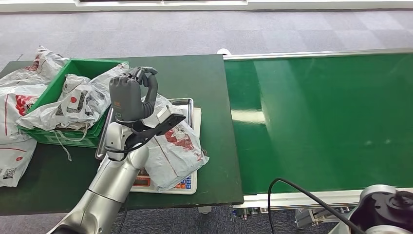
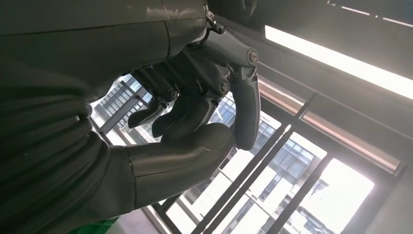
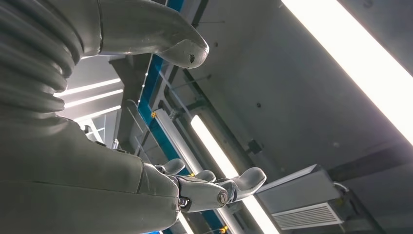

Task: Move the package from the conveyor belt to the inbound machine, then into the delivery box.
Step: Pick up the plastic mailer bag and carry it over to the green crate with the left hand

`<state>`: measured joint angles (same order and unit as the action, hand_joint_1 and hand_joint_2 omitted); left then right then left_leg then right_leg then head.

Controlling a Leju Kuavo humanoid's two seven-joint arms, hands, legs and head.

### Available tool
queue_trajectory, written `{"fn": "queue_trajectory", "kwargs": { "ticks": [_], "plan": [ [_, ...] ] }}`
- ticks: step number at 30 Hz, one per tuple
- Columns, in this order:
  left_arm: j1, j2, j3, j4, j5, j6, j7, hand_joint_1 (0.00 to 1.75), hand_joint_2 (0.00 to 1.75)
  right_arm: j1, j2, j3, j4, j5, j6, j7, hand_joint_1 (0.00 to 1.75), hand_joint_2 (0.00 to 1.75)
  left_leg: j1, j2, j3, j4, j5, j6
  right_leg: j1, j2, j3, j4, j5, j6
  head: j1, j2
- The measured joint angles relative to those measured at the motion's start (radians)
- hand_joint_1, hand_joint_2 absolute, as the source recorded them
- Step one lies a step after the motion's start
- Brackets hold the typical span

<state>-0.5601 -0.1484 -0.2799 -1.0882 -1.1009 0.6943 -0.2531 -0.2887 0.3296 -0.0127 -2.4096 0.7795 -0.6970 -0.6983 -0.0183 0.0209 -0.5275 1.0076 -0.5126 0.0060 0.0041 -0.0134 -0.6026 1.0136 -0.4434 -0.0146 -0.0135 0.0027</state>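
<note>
Head view and both wrist views. The package point(image 1: 173, 148), a white poly bag with red print, lies on the scale point(image 1: 187, 183), which I take to be the inbound machine, and covers most of its metal tray point(image 1: 187, 102). The scale sits on the dark green surface point(image 1: 214, 87) just left of the conveyor belt point(image 1: 321, 117), which carries nothing. The green bin point(image 1: 73, 66), on the far side of the scale from the belt, holds several similar bags and appears to be the delivery box; more bags point(image 1: 14, 102) lie on the surface beyond it.

The left robot hand point(image 1: 134, 92) hangs above the scale's bin-side edge, fingers curled in with the thumb against them and nothing in its grasp, as the left wrist view point(image 2: 195, 112) confirms. The right robot hand point(image 3: 214, 187) is open and empty, fingers loosely extended, turned toward the ceiling lights.

Judged step: the first transfer looks complete, with the package resting on the scale; the second transfer is not yet done. The next move likely calls for the left robot hand to open, descend onto the bag, gather enough of the slack film for a firm hold, then carry it over the bin wall.
</note>
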Motion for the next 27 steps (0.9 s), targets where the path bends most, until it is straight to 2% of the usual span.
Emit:
{"fn": "queue_trajectory", "kwargs": {
  "ticks": [2,3,5,6,10,12,18,27],
  "plan": [
    [0.003,-0.005,0.017,-0.023,-0.028,-0.001,-0.008,0.34,1.75,0.0,0.0,-0.002,0.0,-0.002,0.0,0.0,0.0,1.75,0.0,0.0,0.0,0.0,0.0,0.0,0.0,0.0,0.0,0.0,0.0,0.0,0.0,0.0],
    [0.001,-0.009,0.024,-0.027,-0.047,-0.006,-0.006,0.0,1.75,0.0,0.0,-0.002,0.0,-0.002,0.0,0.0,0.0,1.75,0.0,0.0,0.0,0.0,0.0,0.0,0.0,0.0,0.0,0.0,0.0,0.0,0.0,0.0],
    [-0.017,-0.015,0.031,-0.011,-0.11,-0.066,0.039,0.0,1.75,0.001,0.0,-0.005,0.001,-0.001,0.0,0.0,0.0,1.75,0.0,0.0,0.0,0.0,0.0,0.0,0.0,0.0,0.0,0.0,0.0,0.0,0.0,0.0],
    [-0.034,-0.017,0.032,0.01,-0.157,-0.135,0.09,0.0,1.75,0.001,0.0,-0.007,0.001,0.001,0.0,0.0,0.0,1.75,0.0,0.0,0.0,0.0,0.0,0.0,0.0,0.0,0.0,0.0,0.0,0.0,0.0,0.0],
    [-0.141,-0.012,0.03,0.181,-0.389,-0.53,0.385,0.0,1.75,0.004,0.0,-0.015,0.002,0.009,0.0,0.0,0.0,1.75,0.0,0.002,0.001,0.0,0.0,0.0,0.0,0.001,0.0,0.0,0.001,0.0,0.0,0.0],
    [-0.196,-0.002,0.022,0.289,-0.441,-0.629,0.464,0.0,1.75,0.004,0.0,-0.017,0.005,0.007,0.0,0.0,0.0,1.75,0.0,0.003,0.001,0.0,0.001,0.0,0.0,0.002,0.0,0.0,0.002,-0.001,0.0,0.0],
    [-0.32,0.027,0.014,0.521,-0.449,-0.715,0.467,0.0,1.75,0.005,-0.001,-0.019,0.012,-0.001,0.001,0.0,0.0,1.75,0.001,0.002,0.0,0.0,0.002,-0.001,0.001,0.002,-0.001,0.0,0.002,-0.001,0.0,0.0],
    [-0.368,0.044,0.014,0.624,-0.449,-0.725,0.462,0.0,1.75,0.005,-0.001,-0.02,0.014,-0.002,0.001,0.0,0.0,1.75,0.001,0.002,-0.001,0.0,0.002,-0.001,0.001,0.002,-0.001,0.0,0.001,-0.002,0.0,0.0]
  ]
}}
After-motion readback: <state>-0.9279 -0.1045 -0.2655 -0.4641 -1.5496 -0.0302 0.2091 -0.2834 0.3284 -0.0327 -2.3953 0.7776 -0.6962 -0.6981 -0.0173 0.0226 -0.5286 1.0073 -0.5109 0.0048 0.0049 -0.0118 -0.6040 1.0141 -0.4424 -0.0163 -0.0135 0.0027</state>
